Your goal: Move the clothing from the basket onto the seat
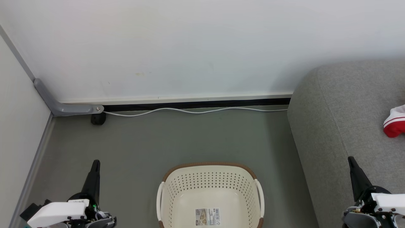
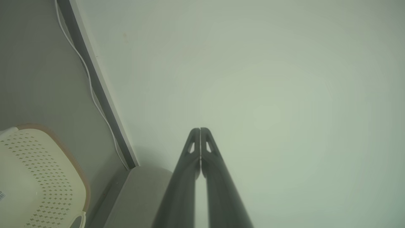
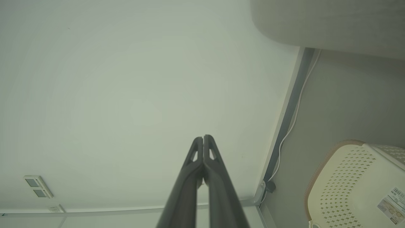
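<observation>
Judging from the head view, the task looked not yet done: the basket (image 1: 208,165) sat on the floor (image 1: 142,142) at six o'clock, its visible inside bare but for a barcode sticker (image 1: 207,217), though its near part ran off the bottom edge and could not be checked. The one piece of clothing (image 1: 395,125) in sight, red with white trim, lay on the seat (image 1: 348,104) at three o'clock, cut by the frame edge. The left gripper (image 1: 95,164) stood at seven o'clock over the floor and the right gripper (image 1: 352,161) at four o'clock over the seat's front. Each showed as a single dark point, holding nothing and touching nothing. In the left wrist view the left gripper (image 2: 200,130) had its fingers pressed together tip to tip, empty, aimed at the pale wall (image 2: 269,95). The basket (image 2: 38,177) lay at eight o'clock, with no red fabric on the part shown. In the right wrist view the right gripper (image 3: 203,136) was likewise clamped shut on nothing, pointed at the wall, with the basket (image 3: 348,177) at four o'clock, again bare inside, and the seat (image 3: 332,25) at one o'clock. By my reading, the piece of clothing on the seat still had to be moved into the basket.
</observation>
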You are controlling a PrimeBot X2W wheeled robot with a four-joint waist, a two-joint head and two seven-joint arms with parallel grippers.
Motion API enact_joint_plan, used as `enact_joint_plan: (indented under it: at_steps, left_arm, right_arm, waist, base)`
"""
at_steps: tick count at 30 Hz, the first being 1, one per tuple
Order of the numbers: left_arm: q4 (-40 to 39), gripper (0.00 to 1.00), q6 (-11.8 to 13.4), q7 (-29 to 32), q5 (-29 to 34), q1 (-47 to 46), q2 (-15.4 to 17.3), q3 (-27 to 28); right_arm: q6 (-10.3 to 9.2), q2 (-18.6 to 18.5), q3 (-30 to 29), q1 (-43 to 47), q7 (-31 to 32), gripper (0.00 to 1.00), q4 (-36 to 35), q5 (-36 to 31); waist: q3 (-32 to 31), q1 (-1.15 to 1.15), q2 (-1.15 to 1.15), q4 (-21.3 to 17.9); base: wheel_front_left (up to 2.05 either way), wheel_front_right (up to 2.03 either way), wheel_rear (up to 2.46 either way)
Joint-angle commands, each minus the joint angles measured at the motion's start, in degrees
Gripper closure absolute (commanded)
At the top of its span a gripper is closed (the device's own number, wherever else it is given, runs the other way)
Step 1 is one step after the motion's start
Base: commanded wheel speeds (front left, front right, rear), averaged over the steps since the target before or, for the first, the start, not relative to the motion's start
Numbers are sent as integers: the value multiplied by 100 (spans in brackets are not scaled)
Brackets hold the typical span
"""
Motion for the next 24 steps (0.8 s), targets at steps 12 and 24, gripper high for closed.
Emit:
enact_joint_plan:
  at_steps: [12,24]
  left_arm:
    - [-170,100,-48,37,-26,-332,104,188]
    - [-170,100,-48,37,-26,-332,104,188]
  right_arm:
    - [9,-60,97,-209,43,100,-179,67]
    - [9,-60,97,-209,42,100,-179,67]
  waist:
    - [0,0,0,0]
    - [0,0,0,0]
  base:
    - [0,0,0]
    - [0,0,0]
